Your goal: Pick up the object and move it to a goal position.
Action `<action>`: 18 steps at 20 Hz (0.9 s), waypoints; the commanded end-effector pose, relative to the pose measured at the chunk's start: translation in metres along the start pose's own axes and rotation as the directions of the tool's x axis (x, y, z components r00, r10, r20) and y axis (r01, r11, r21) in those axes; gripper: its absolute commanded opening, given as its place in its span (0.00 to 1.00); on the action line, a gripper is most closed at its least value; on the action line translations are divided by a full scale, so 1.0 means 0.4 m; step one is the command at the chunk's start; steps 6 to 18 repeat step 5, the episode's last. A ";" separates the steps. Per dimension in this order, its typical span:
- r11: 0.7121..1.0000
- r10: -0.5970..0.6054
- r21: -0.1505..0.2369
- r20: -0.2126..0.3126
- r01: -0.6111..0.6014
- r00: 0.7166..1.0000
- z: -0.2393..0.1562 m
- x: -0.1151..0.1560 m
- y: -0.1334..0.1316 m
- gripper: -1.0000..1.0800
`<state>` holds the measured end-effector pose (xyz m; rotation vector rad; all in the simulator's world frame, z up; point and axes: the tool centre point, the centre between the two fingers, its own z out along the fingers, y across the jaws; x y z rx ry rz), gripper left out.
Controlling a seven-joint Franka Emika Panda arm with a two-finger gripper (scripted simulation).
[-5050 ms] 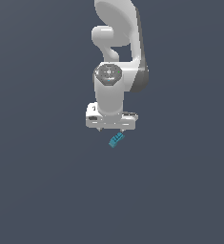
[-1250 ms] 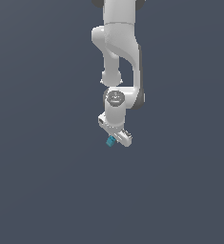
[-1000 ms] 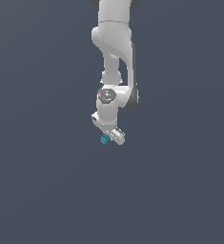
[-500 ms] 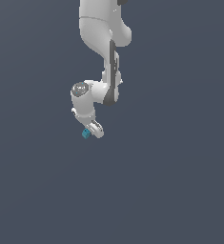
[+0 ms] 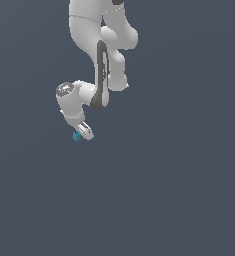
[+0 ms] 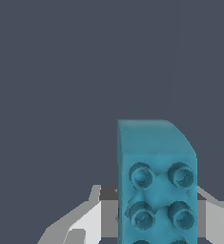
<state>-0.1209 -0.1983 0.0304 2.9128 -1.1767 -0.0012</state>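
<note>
The object is a tiny teal-blue studded block (image 5: 77,136), held at the tip of my white gripper (image 5: 83,134) in the exterior view, left of centre. In the wrist view the block (image 6: 156,181) fills the space between my grey-white fingers (image 6: 85,221), with round studs facing the camera. My gripper is shut on it. The arm (image 5: 101,55) comes down from the top of the exterior view and bends toward that view's left. No goal marker shows in either view.
A plain dark blue-grey background (image 5: 179,190) surrounds the arm in both views. No other objects, containers or edges are in view.
The gripper closed on the block, then swung with it toward the exterior view's left and slightly up. The arm has bent further to that side over the last second.
</note>
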 end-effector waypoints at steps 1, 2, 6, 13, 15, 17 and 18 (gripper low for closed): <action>1.000 -0.002 0.001 -0.001 0.002 1.000 -0.002 0.013 0.021 0.00; 1.000 -0.002 0.001 -0.001 0.002 1.000 -0.002 0.016 0.027 0.00; 1.000 -0.002 0.001 -0.001 0.002 1.000 -0.002 0.020 0.034 0.00; 1.000 -0.002 0.001 -0.001 0.002 1.000 -0.002 0.020 0.034 0.00; 1.000 -0.002 0.001 -0.001 0.002 1.000 -0.002 0.020 0.034 0.00; 1.000 -0.002 0.001 -0.001 0.002 1.000 -0.002 0.020 0.034 0.00; 1.000 -0.002 0.001 -0.001 0.002 1.000 -0.002 0.020 0.034 0.00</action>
